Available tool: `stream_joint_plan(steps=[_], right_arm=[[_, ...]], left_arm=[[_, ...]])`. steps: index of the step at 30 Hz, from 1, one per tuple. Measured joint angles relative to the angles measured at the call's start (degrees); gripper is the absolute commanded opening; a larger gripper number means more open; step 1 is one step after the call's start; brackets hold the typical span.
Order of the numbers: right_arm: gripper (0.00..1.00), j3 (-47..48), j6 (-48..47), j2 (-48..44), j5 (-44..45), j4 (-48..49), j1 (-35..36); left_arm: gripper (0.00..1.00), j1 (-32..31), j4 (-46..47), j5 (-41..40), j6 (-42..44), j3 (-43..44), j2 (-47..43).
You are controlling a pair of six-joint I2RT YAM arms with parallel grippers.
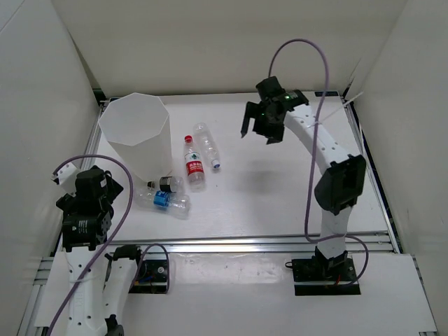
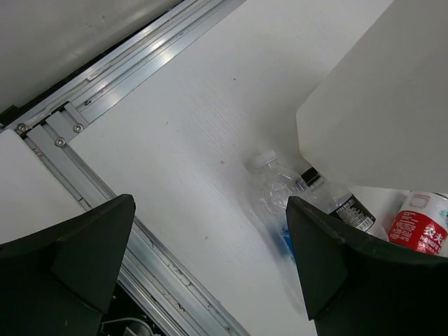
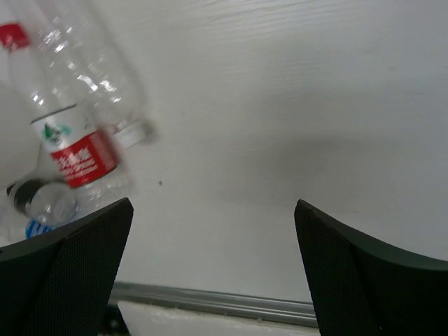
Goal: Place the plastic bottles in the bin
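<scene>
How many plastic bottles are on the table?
4, all lying beside the bin: unlabelled bottle farthest, red-labelled bottle next to it, black-capped bottle and blue-labelled bottle at the bin's foot. None seems hidden.

White table (image 1: 280,196): bin (image 1: 150,150), four bottles (image 1: 195,164)

Bright, even white light falls from above on a white table (image 1: 273,203); a faint soft shadow (image 1: 280,171) lies beneath the right arm (image 1: 318,140), centre of the top view. Right wrist view is blurred, the plastic bottles (image 3: 70,133) at its upper left smeared. Left wrist view is sharp
</scene>
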Motion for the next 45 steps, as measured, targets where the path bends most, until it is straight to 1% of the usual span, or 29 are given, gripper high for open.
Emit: stream_joint_plan(steps=[4,6,8,12,16,24,31,32,33,36,37,38,39,41,42,43,45], right_arm=[[1.00,10.7,-3.1,10.3,-10.7,0.6,2.5],[1.00,13.2,-4.2,14.0,-14.8,2.4,3.3],[1.00,13.5,-5.5,16.7,-17.7,4.3,4.1],[1.00,13.9,-8.0,21.2,-20.7,6.7,6.4],[1.00,17.2,-9.1,26.7,-24.3,8.8,8.0],[1.00,23.0,-8.7,35.5,-29.3,14.7,7.1],[1.00,24.3,-6.5,38.5,-31.9,20.7,6.2],[0.96,24.3,-6.1,38.7,-32.3,21.4,6.1],[0.87,24.3,-5.9,39.0,-32.6,22.1,6.1],[0.68,24.3,-5.4,40.0,-33.3,23.1,6.1],[0.59,24.2,-5.3,40.3,-33.6,23.5,6.1],[0.56,24.0,-4.8,40.3,-34.0,23.9,6.1],[0.46,23.5,-4.6,40.3,-34.4,24.1,6.0],[0.38,22.7,-4.5,40.3,-35.6,25.2,5.8],[0.27,22.2,-4.3,40.2,-36.6,25.8,5.6],[0.24,21.7,-3.9,40.1,-37.4,26.1,5.3],[0.20,20.4,-3.8,39.3,-38.2,26.1,4.8]], left_arm=[[1.00,0.0,-0.5,-1.3,-1.4,0.0,2.2],[1.00,0.0,-1.1,-1.5,-1.7,0.0,3.2],[1.00,0.0,-1.6,-1.5,-1.7,0.0,3.7],[1.00,0.0,-1.7,-1.4,-1.3,0.0,3.6],[1.00,0.0,-1.6,-0.8,-0.2,0.0,3.3],[1.00,0.0,-1.5,1.8,1.2,0.0,2.6],[1.00,-0.1,-2.8,3.0,1.3,1.4,4.5],[1.00,-0.1,-3.0,3.1,1.3,1.5,4.7],[1.00,-0.1,-3.3,3.1,1.4,1.7,5.0],[1.00,-0.1,-3.4,3.0,1.5,2.3,5.7],[1.00,-0.1,-3.5,3.0,1.5,2.6,6.0],[1.00,-0.1,-3.6,3.0,1.6,2.9,6.3],[1.00,-0.2,-3.6,3.0,1.6,3.0,6.5],[1.00,-0.2,-3.8,3.0,1.7,3.4,6.9],[1.00,-0.2,-3.8,2.9,1.8,3.5,7.0],[1.00,-0.2,-3.9,2.8,1.8,3.6,7.1],[1.00,-0.2,-3.9,2.5,2.2,3.6,7.0]])
